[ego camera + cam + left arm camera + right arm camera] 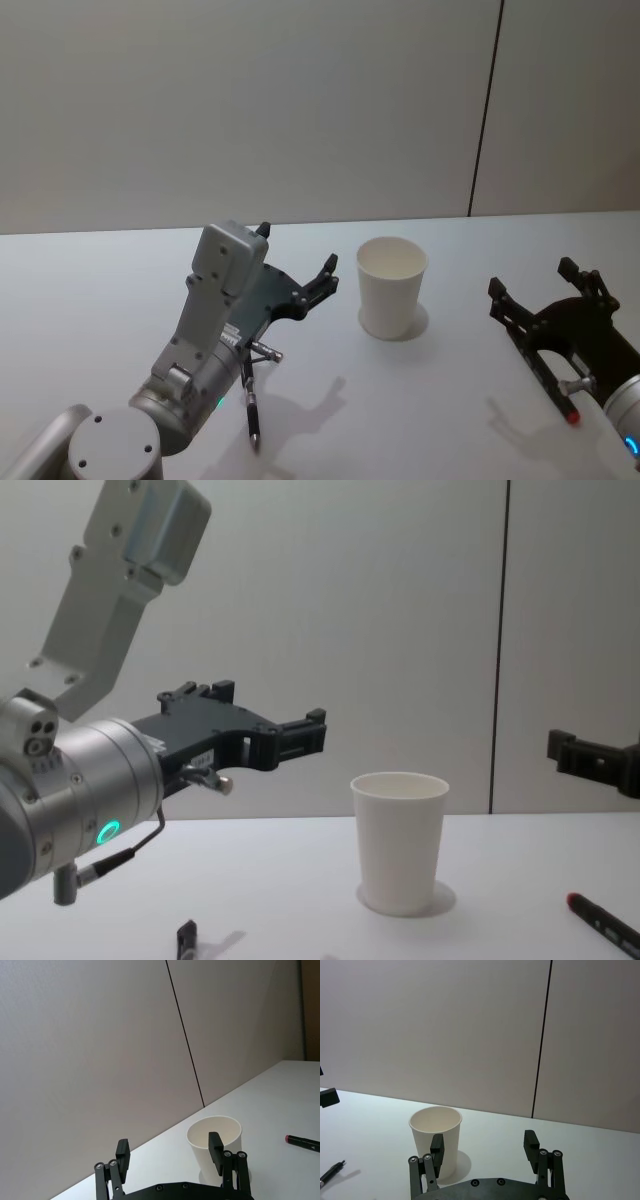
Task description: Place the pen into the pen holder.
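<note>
The job is at its very first step, because no pen has been picked up yet. The left claw is wide open and holds nothing. It hangs in the air just left of the cup and points across at it, not down at the desk. The right claw is open and holds nothing too, and it hangs on the other side of the cup. The white paper cup stands upright on the desk between the two claws. Nothing sticks up out of it, and the part of its inside that can be seen looks empty. A black pen lies flat on the desk under the left arm, close to the robot and apart from the cup. Another pen with a red end lies flat on the desk on the right side. I cannot tell which pen the robot is meant to take. I think the next move is for a claw to tip down over the pen near it and close on its middle. Then it must lift the pen over the cup's rim, stand it on end and let it drop in.
</note>
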